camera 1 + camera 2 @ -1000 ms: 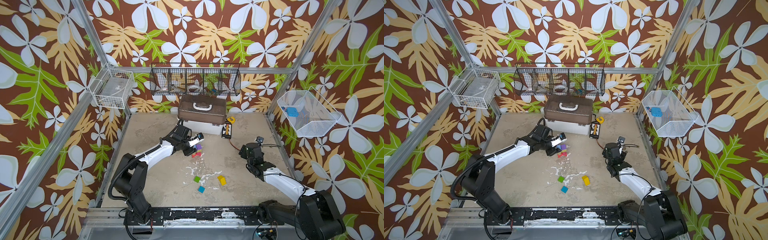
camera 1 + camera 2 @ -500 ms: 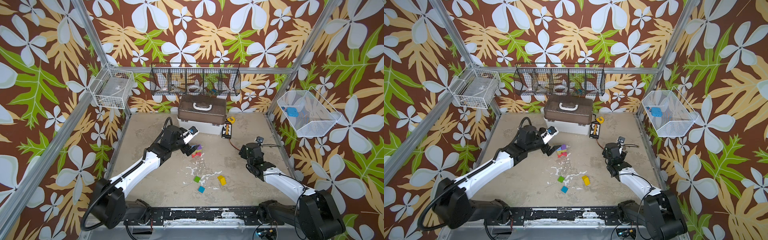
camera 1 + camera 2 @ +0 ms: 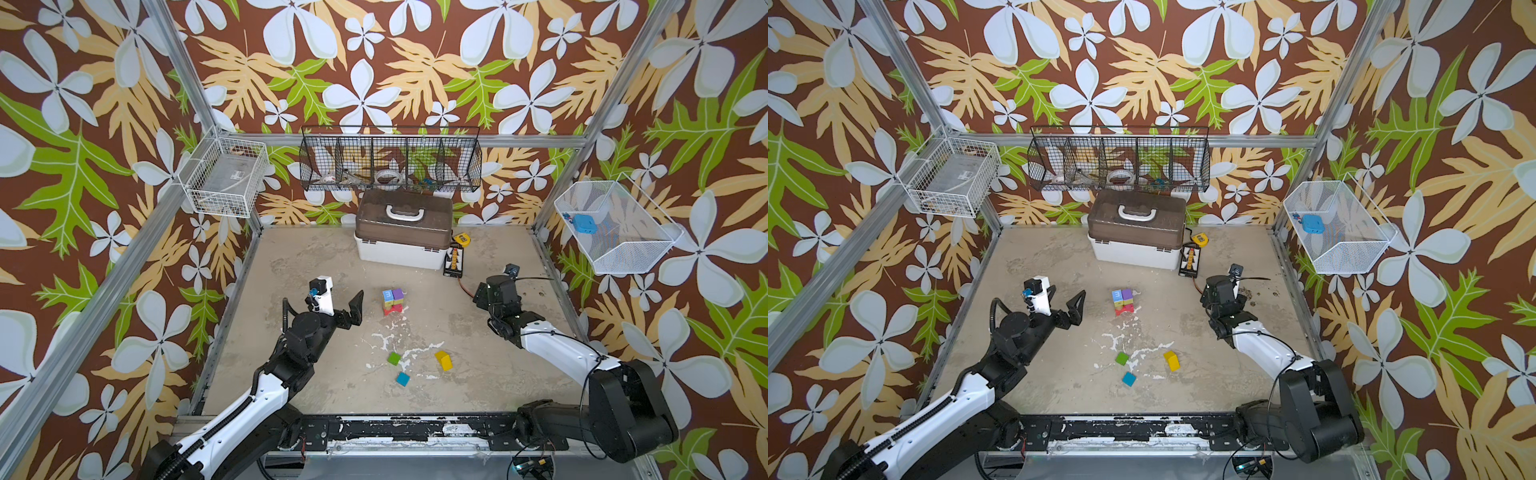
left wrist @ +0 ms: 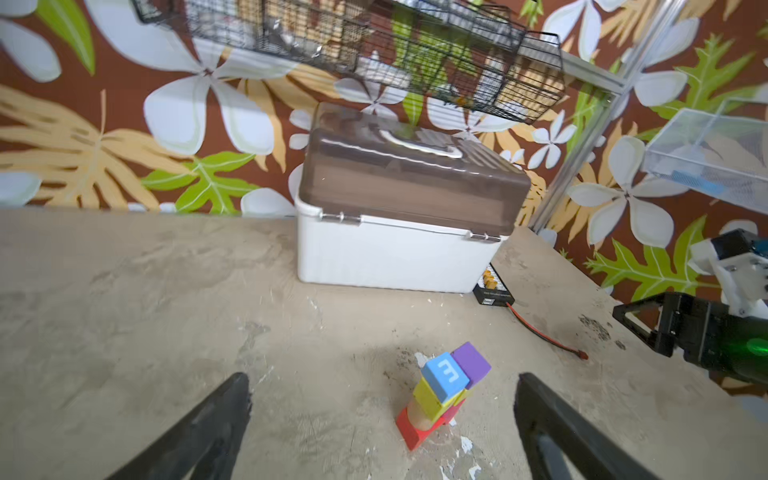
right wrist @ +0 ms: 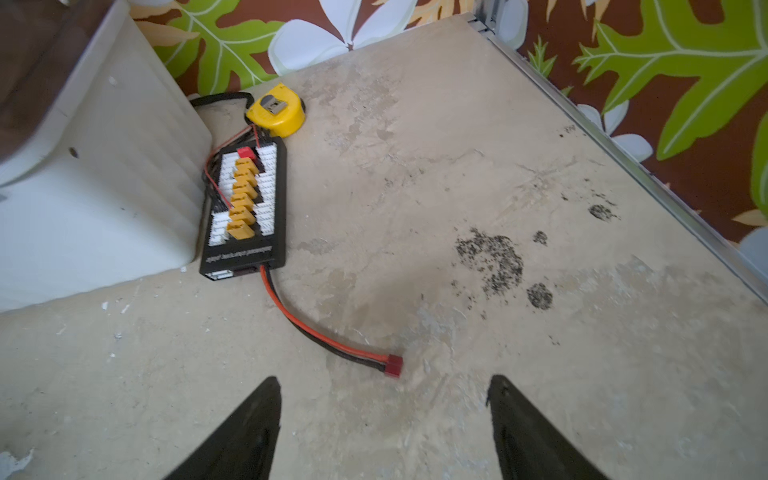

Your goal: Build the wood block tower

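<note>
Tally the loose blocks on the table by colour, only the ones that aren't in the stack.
Green block: 1
Teal block: 1
Yellow block: 1
Total: 3

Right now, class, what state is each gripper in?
Left gripper: open, holding nothing.
Right gripper: open, holding nothing.

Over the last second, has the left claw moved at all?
Yes. Measured against the white box, the left claw has drawn back leftward, off the block stack, and now stands open and empty.
</note>
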Controlling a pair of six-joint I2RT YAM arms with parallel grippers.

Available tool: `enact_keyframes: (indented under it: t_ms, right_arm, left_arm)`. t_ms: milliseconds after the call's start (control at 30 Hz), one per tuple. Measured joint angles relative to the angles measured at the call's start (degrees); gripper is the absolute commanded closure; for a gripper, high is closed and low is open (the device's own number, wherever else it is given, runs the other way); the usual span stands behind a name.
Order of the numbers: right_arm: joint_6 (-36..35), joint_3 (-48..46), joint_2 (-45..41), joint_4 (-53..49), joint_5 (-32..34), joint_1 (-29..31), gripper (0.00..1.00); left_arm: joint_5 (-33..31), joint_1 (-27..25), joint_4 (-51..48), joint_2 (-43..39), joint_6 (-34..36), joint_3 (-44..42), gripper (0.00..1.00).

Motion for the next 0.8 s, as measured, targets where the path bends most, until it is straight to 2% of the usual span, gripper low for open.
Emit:
enact_keyframes:
  t_ms: [100,300,533,800]
  right_arm:
    - [-0.09,3.85,1.75,-2.03,-2.01,3.52,0.21]
    - [-0.63,10.93,6.86,-4.48,-4.52,11.98,0.23]
    - [-0.87,17.49,15.89,-7.15,-6.03,17.25,0.27]
    - [-1.51,20.92,19.56,-8.57,-6.34,20.61,0.27]
  left_arm:
    - [-3.63,0.00,-0.46,1.40,-5.11,-1.60,0.00]
    - [-8.04,0.00,-3.02,10.10,-12.02,3.26,0.00]
    - [-6.16,0.00,-1.31,20.06,-15.82,4.52,0.00]
    - [-2.23,-0.61,-0.04,29.88,-17.81,8.90,0.00]
